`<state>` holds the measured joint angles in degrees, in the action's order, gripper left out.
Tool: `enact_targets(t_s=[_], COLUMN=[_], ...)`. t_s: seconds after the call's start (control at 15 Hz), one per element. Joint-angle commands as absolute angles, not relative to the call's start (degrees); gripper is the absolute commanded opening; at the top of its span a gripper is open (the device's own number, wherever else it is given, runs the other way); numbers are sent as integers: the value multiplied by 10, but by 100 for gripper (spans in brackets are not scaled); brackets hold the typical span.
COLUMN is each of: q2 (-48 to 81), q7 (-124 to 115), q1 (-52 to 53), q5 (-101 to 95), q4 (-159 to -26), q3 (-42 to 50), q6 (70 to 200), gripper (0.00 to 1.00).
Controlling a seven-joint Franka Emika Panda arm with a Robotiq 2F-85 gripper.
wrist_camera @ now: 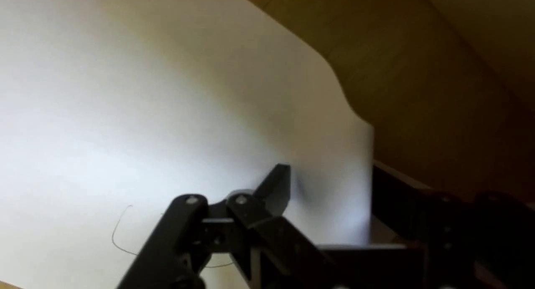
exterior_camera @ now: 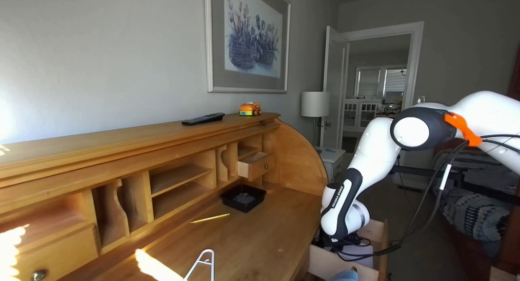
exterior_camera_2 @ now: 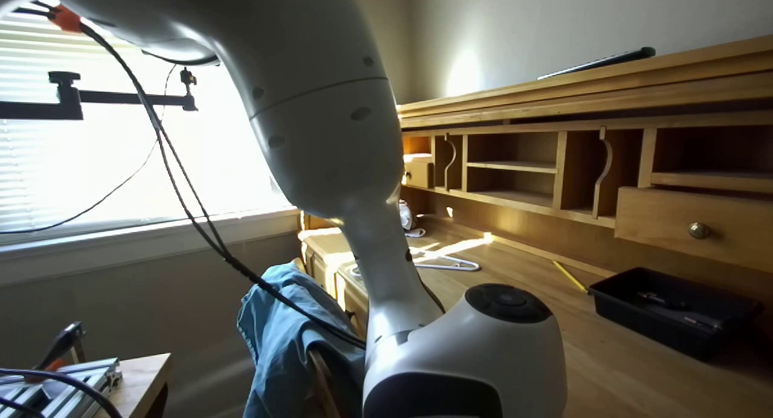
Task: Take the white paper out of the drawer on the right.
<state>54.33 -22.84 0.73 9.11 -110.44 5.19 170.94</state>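
Observation:
The white paper (wrist_camera: 146, 113) fills much of the wrist view. It lies in the pale-wood drawer (exterior_camera: 319, 264), which is pulled out at the right side of the desk in an exterior view; the paper (exterior_camera: 357, 252) shows there beside the gripper. My gripper (wrist_camera: 330, 184) is down inside the drawer with its fingers spread apart. The paper's curled edge stands between the two fingers, behind the left finger and close to the right finger. In an exterior view the gripper (exterior_camera: 327, 239) is mostly covered by the wrist and cables. The drawer is out of view in an exterior view.
The desk top (exterior_camera: 260, 240) is left of the arm, with a black tray (exterior_camera: 243, 197), a pencil (exterior_camera: 210, 218) and a white clothes hanger (exterior_camera: 203, 264). A blue cloth (exterior_camera_2: 290, 327) hangs on a chair near the drawer's front. Black cables (exterior_camera: 386, 250) hang over the drawer.

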Motion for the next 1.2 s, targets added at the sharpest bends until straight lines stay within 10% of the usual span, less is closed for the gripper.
enact_targets(t_s=[0.0, 0.27, 1.13], q2=[556, 524, 421], q7=[-220, -228, -421], q1=[17, 48, 142], q5=[109, 103, 193], q4=[-1092, -1125, -1264], q3=[58, 86, 180], q6=[1700, 1701, 1712], gripper=[20, 0, 2])
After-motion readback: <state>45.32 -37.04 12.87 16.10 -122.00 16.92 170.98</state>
